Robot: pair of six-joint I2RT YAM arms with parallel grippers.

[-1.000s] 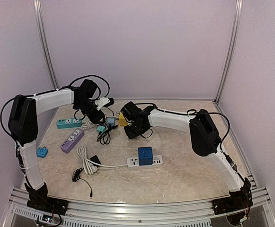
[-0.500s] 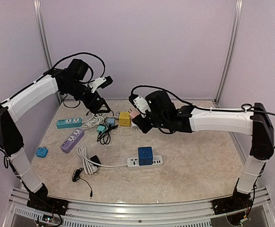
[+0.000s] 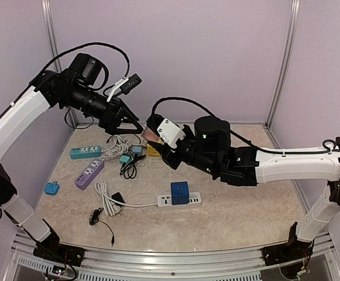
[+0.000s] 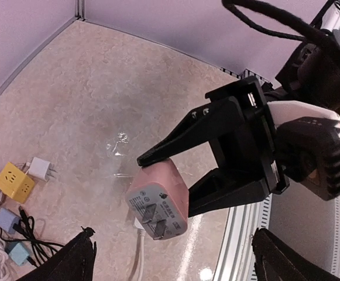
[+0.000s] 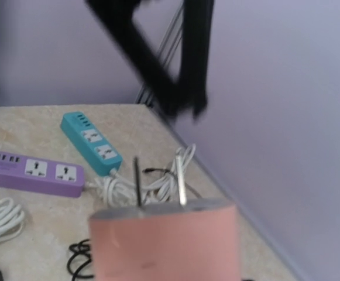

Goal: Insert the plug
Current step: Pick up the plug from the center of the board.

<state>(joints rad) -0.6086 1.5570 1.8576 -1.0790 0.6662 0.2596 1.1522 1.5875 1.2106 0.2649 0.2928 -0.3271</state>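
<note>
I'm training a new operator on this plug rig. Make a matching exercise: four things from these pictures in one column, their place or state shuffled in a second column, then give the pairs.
Things
1. pink plug
2. blue cube
3. purple power strip
4. left gripper

Place or state
A. open, holding nothing
B. standing on the white power strip
C. gripped by the right gripper, off the table
D. flat on the table beside the teal power strip

Pairs: 1-C, 2-B, 3-D, 4-A

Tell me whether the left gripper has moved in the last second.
Yes. The left gripper was down beside the teal power strip; it now hangs well above it, slightly farther right.
</note>
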